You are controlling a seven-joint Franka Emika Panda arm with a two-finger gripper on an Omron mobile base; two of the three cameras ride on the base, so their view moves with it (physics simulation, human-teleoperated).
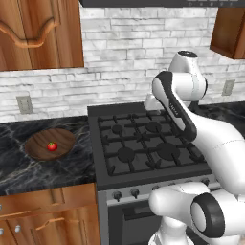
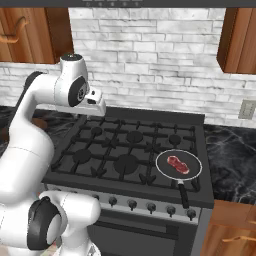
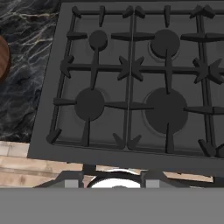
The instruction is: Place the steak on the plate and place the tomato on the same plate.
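The steak (image 2: pixel 178 164) lay flat in a pan (image 2: pixel 196 169) on the stove's (image 2: pixel 130 150) front right burner, seen from the right base view; the pan's dark handle pointed toward the stove's front edge. The pan's rim was pale and its inside looked dark grey. In the left base view the arm (image 1: pixel 201 129) covered that front right corner, so steak and pan were hidden there.

The tomato (image 1: pixel 52 146) sat well apart from the steak, on a brown wooden dish (image 1: pixel 64 139) on the dark marble table (image 1: pixel 28 172) left of the stove, near the middle of that stretch of table. Its green top was small but could be made out. In the hand view just a curved sliver of the dish (image 3: pixel 3 59) showed at the left edge, cut off by the frame.

The navy-rimmed plate could not be made out in any view.

The tool hung above the stove's left half, looking down on its grates and burners. Its fingertips were hard to see at the bottom of the hand view; it was open, with nothing visibly between its jaws. From the base views the wrist blocked the fingers.
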